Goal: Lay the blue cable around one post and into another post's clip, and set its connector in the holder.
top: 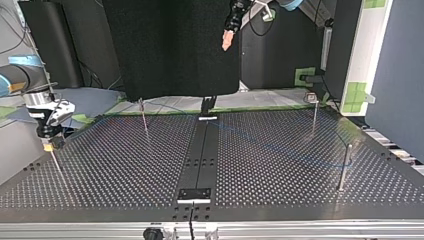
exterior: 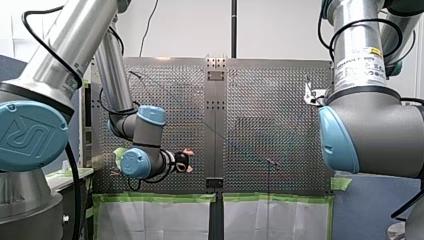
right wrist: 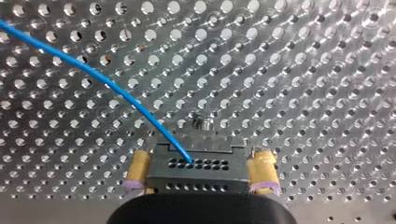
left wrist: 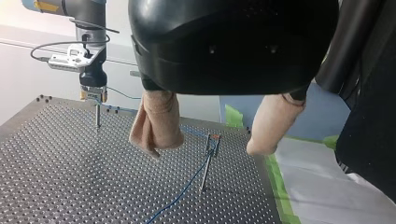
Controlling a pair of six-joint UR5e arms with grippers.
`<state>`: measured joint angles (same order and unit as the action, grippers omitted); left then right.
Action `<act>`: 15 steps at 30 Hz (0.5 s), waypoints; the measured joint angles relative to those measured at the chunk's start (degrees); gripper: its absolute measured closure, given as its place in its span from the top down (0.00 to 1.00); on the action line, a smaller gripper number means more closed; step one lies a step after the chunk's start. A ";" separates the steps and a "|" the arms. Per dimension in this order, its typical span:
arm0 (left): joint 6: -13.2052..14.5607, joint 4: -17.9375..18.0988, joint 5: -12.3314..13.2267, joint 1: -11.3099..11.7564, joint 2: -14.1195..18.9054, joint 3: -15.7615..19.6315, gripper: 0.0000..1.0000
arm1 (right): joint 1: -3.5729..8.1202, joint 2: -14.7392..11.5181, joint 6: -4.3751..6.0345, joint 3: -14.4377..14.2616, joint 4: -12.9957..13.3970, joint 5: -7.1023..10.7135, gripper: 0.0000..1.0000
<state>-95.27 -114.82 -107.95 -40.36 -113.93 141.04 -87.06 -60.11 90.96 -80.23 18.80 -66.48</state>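
As right fingers hold connector, cap reads UR.

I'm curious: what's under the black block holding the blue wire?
Around the black connector only the perforated table shows, with a round post top just ahead. Straight beneath is hidden by the connector.

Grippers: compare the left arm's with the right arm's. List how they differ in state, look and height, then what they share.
My left gripper is open and empty; my right gripper is shut on the connector of the blue cable. The left gripper's pads are beige; the right gripper's are yellow. The left gripper hangs high above the table; the right gripper sits low over it. Both have two padded fingers.
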 joint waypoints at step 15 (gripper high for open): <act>0.00 -0.05 -0.04 0.00 0.00 0.00 1.00 | -0.18 -0.05 -0.67 -0.04 -1.03 -0.21 0.89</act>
<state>-95.27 -114.87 -107.99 -40.36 -113.94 141.04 -87.25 -60.16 90.29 -80.27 17.77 -66.69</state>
